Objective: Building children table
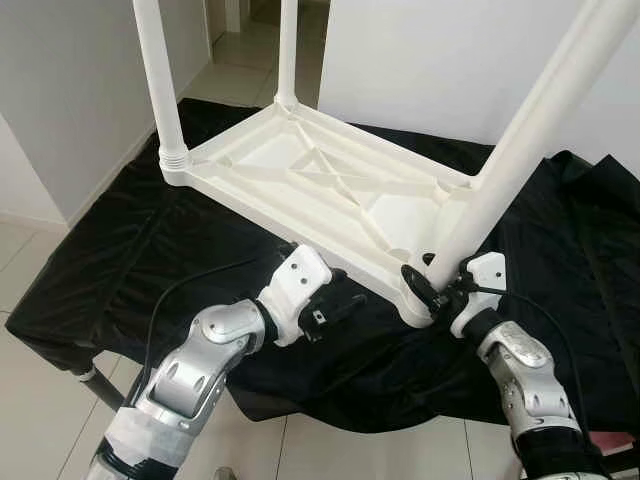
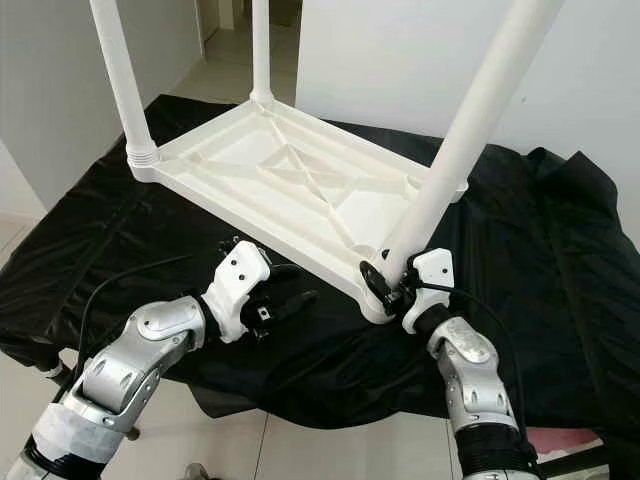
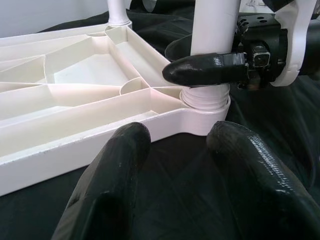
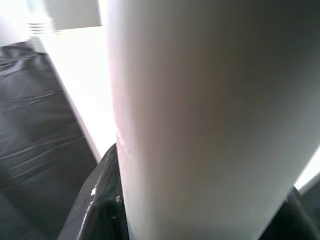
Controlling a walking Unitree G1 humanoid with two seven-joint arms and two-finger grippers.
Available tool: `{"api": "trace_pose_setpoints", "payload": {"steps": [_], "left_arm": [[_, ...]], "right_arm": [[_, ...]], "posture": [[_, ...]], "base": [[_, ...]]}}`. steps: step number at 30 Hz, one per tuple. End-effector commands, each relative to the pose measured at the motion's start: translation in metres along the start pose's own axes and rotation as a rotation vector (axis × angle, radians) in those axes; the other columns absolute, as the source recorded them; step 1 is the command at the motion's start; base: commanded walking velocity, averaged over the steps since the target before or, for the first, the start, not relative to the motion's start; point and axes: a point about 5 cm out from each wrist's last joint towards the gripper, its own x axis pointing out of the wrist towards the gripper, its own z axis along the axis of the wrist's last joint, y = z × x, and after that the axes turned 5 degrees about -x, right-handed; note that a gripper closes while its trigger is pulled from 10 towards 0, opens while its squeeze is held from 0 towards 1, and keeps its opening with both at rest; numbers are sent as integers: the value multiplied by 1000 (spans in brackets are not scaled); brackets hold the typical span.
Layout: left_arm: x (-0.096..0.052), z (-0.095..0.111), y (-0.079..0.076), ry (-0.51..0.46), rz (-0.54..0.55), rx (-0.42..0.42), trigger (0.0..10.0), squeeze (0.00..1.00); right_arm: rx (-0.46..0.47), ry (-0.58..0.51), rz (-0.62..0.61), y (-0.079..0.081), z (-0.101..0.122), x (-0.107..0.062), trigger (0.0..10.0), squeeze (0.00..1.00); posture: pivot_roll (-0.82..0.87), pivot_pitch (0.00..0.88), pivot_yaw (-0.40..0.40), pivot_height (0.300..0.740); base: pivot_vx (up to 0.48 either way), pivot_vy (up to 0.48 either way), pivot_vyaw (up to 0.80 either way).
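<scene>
The white plastic table top (image 1: 330,190) lies upside down on a black cloth (image 1: 150,250). Four white legs (image 1: 520,140) stand up from its corners, the near one tilted.

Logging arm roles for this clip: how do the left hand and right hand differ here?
The right hand is shut around the near table leg just above its socket; the left hand is open, holding nothing, over the black cloth. Both sit near the tabletop's front edge.
</scene>
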Motion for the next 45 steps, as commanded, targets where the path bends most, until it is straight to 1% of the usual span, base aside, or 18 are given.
{"api": "trace_pose_setpoints", "payload": {"steps": [1, 2, 5, 6, 7, 9, 11, 12, 15, 19, 23, 27, 39, 40, 42, 43, 44, 45], "left_arm": [[0, -4, -3, 20, 3, -8, 10000, 0], [0, -5, -4, 19, 1, -10, 10000, 0], [0, -5, -4, 19, 2, -10, 10000, 0], [1, -5, -4, 18, 1, -11, 10000, 0], [1, -5, -4, 18, 1, -11, 10000, 0], [1, -6, -5, 18, 1, -11, 10000, 0], [2, -6, -6, 17, -2, -12, 10000, 0], [2, -6, -6, 17, -2, -12, 10000, 0], [2, -7, -7, 20, -8, -12, 10000, 0], [3, -6, -7, 18, -11, -8, 10000, 0], [3, -6, -8, 17, -11, -9, 10000, 0], [2, -6, -9, 20, -19, -6, 10000, 0], [2, -6, -9, 19, -20, -4, 10000, 0], [3, -6, -9, 18, -21, -7, 10000, 0], [3, -6, -9, 18, -21, -7, 10000, 0], [3, -6, -9, 17, -24, -8, 10000, 0], [3, -6, -9, 17, -24, -8, 10000, 0], [4, -6, -9, 17, -25, -9, 10000, 0]], "right_arm": [[-7, 33, -72, -5, -3, -4, 10000, 0], [29, 11, -148, -3, 1, -7, 10000, 0], [48, -1, -188, -3, 2, -9, 10000, 0], [57, 4, -248, -2, 2, -11, 10000, 0], [57, 4, -248, -2, 2, -11, 10000, 0], [58, 2, -307, 0, 3, -14, 10000, 0], [34, 23, -426, 5, 1, -19, 10000, 0], [34, 23, -426, 5, 1, -19, 10000, 0], [31, 56, -501, 15, -4, -21, 10000, 0], [47, 104, -681, 30, -6, -24, 10000, 0], [91, 73, -660, 36, -2, -20, 10000, 0], [84, 62, -655, 29, 0, -20, 10000, 0], [88, 58, -663, 34, 2, -20, 10000, 0], [107, 34, -631, 35, 5, -20, 10000, 1000], [107, 34, -631, 35, 5, -20, 10000, 1000], [126, 6, -555, 33, 7, -21, 10000, 1000], [126, 6, -555, 33, 7, -21, 10000, 1000], [137, -15, -500, 32, 10, -22, 10000, 643]], "posture": [[11, 48, -90, 740], [10, 44, -94, 740], [10, 43, -96, 740], [13, 38, -99, 740], [13, 38, -99, 740], [12, 36, -99, 740], [13, 33, -97, 740], [13, 33, -97, 740], [13, 31, -97, 740], [22, 27, -101, 740], [22, 27, -101, 740], [27, 21, -97, 740], [27, 18, -95, 740], [16, 15, -93, 740], [16, 15, -93, 740], [5, 11, -89, 740], [5, 11, -89, 740], [5, 11, -89, 740]], "base": [[0, 0, 0], [0, 0, 0], [0, 0, 0], [0, 0, 0], [0, 0, 0], [0, 0, 0], [0, 0, 0], [0, 0, 0], [0, 0, 0], [0, 0, 0], [0, 0, 0], [0, 0, 0], [0, 0, 0], [0, 0, 0], [0, 0, 0], [0, 0, 0], [0, 0, 0], [0, 0, 0]]}}
